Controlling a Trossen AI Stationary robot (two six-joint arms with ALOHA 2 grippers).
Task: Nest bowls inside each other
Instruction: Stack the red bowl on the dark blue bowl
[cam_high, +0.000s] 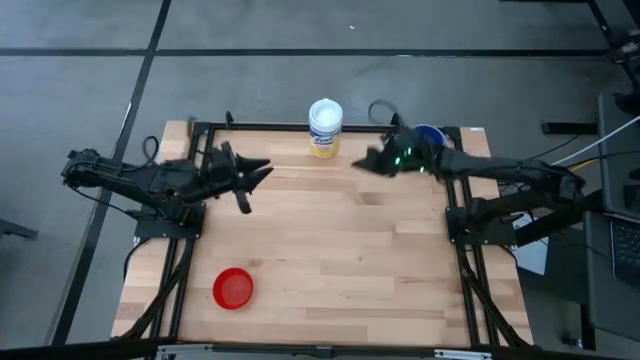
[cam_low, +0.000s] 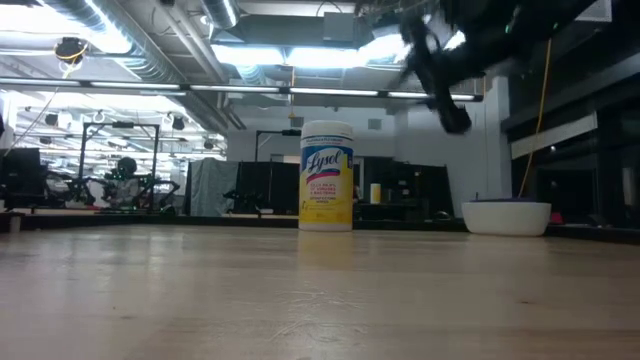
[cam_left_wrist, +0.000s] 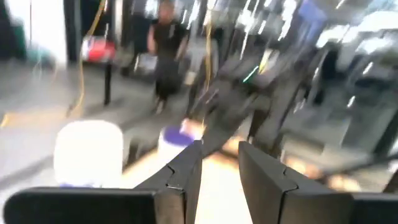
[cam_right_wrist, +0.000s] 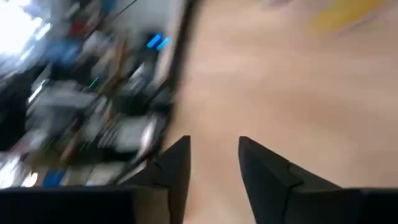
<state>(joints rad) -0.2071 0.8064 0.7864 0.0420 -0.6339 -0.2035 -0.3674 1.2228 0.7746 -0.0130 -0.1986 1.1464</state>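
A red bowl (cam_high: 233, 288) sits alone, base down, near the table's front left. At the far right corner stands a white bowl (cam_low: 506, 217) with a blue bowl (cam_high: 429, 132) inside it, partly hidden by my right arm in the high view. My right gripper (cam_high: 362, 163) hovers above the table, left of those bowls and right of the canister. Its fingers (cam_right_wrist: 213, 158) are open with nothing between them. My left gripper (cam_high: 258, 175) is raised over the far left of the table. It points toward the right, open and empty (cam_left_wrist: 219, 165).
A white canister (cam_high: 325, 127) with a yellow and blue label stands upright at the middle of the far edge, between the two grippers. Bare wooden tabletop (cam_high: 340, 250) spreads across the middle and near right. A person (cam_left_wrist: 166, 43) stands in the room beyond the table.
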